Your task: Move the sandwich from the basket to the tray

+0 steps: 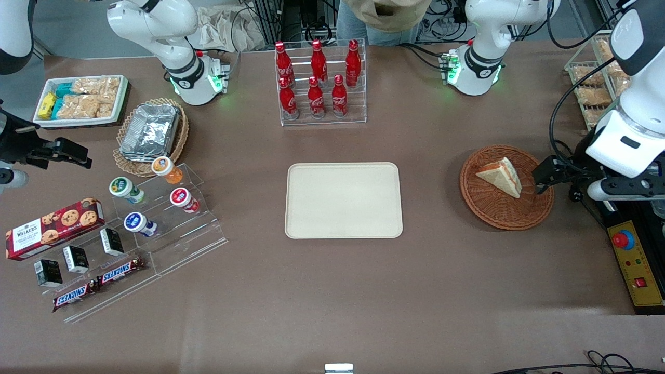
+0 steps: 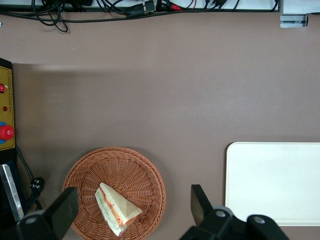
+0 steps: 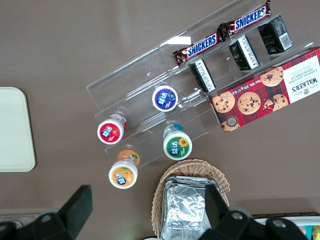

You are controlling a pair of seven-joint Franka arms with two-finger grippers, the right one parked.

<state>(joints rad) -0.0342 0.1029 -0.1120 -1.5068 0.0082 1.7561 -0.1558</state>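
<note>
The sandwich (image 1: 502, 176), a pale bread wedge with orange and green filling, lies in the round orange-brown wicker basket (image 1: 488, 208) toward the working arm's end of the table. It also shows in the left wrist view (image 2: 116, 208), inside the basket (image 2: 145, 175). My left gripper (image 1: 558, 184) hovers above the basket's edge on the working arm's side. It is open and empty (image 2: 132, 210), with the sandwich seen below between its spread fingers (image 2: 200, 204). The cream-beige tray (image 1: 343, 200) lies empty at mid-table and also shows in the left wrist view (image 2: 272, 182).
A clear rack of red cola bottles (image 1: 319, 83) stands farther from the front camera than the tray. A yellow emergency-stop box (image 1: 636, 262) and cables lie at the working arm's table end, a wire rack of snacks (image 1: 589, 85) beside them. Snack displays (image 1: 130, 228) lie toward the parked arm's end.
</note>
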